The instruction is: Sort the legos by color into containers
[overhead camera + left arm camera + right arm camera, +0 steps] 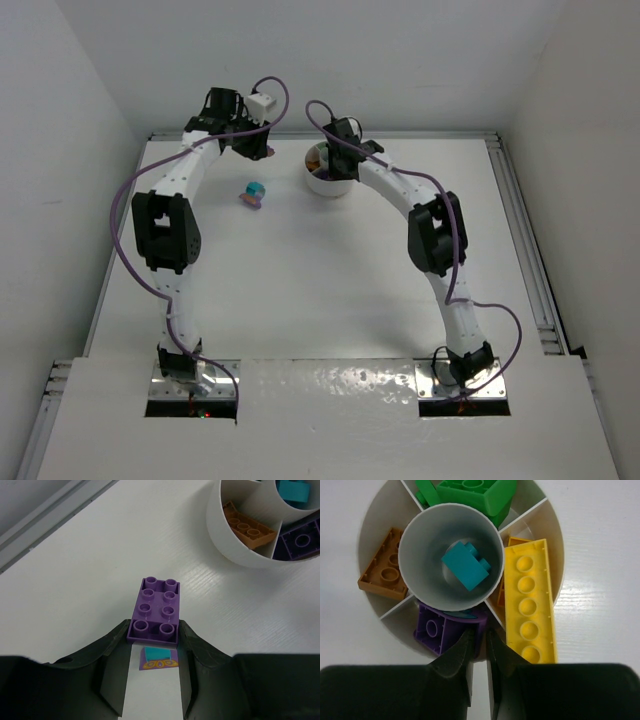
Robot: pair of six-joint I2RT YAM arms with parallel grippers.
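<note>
Left end effector (154, 636) is part-open, clamped on a purple brick (155, 605). Right end effector (480, 642) is nearly closed and looks empty, over the dish (227, 542). Next we'd clear the right, then drop the brick in the purple section.

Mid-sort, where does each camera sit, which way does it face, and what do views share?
Top external: fixed above and behind the robot, looking down at the table; left arm and right arm show whole.
Left wrist: on the left arm, looking down and ahead past the left gripper at the purple brick in its jaws.
Right wrist: straight down over the dish; the right gripper shows at the bottom edge.
Shared: all three see the dish; both wrist views show its orange brick and teal brick.
</note>
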